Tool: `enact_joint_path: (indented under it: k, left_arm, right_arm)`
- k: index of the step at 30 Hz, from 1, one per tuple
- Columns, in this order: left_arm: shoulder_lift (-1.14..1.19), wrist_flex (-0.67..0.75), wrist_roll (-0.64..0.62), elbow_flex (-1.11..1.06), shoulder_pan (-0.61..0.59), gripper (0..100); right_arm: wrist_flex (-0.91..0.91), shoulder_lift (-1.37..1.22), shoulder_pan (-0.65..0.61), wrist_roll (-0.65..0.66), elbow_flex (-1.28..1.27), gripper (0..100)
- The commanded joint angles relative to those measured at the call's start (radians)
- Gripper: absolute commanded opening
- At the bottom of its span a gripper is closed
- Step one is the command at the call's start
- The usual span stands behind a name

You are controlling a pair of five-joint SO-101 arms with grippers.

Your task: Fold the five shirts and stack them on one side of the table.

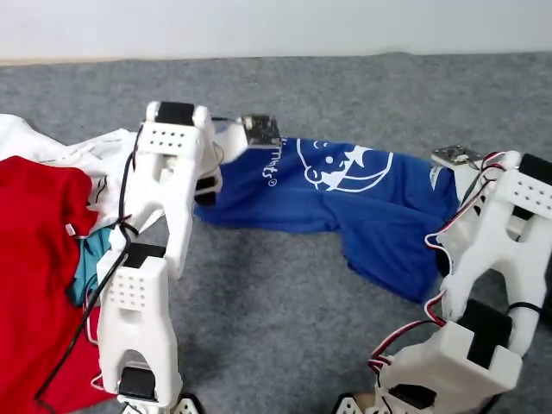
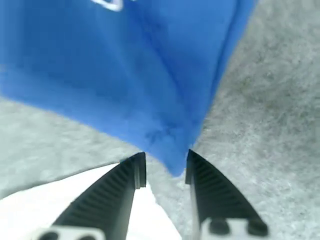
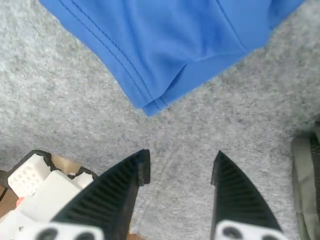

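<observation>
Grey worktop (image 1: 285, 302) carries the blue shirt (image 1: 345, 203) rumpled between the arms; left end effector (image 2: 166, 159), jaws apart, straddles one corner, right end effector (image 3: 182, 157), jaws apart, sits just short of the hem; risk: uneven bites could drag the fold askew.

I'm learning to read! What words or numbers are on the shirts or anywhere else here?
Blue shirt: a short line of white lettering beside the white drawing, partly hidden by the left arm, ending in "mits".
Red shirt: a little white tag, too small to read.
Nothing else carries writing.
</observation>
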State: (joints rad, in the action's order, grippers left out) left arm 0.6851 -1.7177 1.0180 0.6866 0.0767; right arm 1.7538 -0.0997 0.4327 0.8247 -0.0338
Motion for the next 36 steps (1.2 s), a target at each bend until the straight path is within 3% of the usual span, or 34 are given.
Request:
enact_joint_path:
  k: [1, 4, 9, 13, 19, 24, 36]
  left_arm:
    - [-0.075, -0.035, -0.075, 0.174, -0.012, 14]
    - [-0.103, -0.034, -0.124, 0.262, -0.034, 13]
    - [-0.095, -0.034, -0.247, 0.309, -0.052, 0]
    - [-0.078, -0.034, -0.391, 0.311, -0.11, 0]
    - [-0.074, -0.032, -0.643, 0.303, -0.21, 0]
    - [-0.074, -0.034, -0.832, 0.303, -0.281, 0]
    - [-0.072, -0.034, -0.858, 0.303, -0.293, 0]
  right_arm:
    - [0.035, 0.088, -0.05, -0.048, 0.041, 21.2]
    - [0.033, 0.104, -0.128, -0.117, 0.069, 21.2]
    - [-0.068, 0.062, -0.229, -0.241, 0.083, 20.9]
    - [-0.154, -0.016, -0.283, -0.315, 0.083, 20.6]
    - [-0.225, -0.148, -0.349, -0.356, 0.117, 2.0]
    - [-0.179, -0.259, -0.386, -0.356, 0.21, 0.9]
    - [-0.125, -0.45, -0.392, -0.35, 0.227, 0.9]
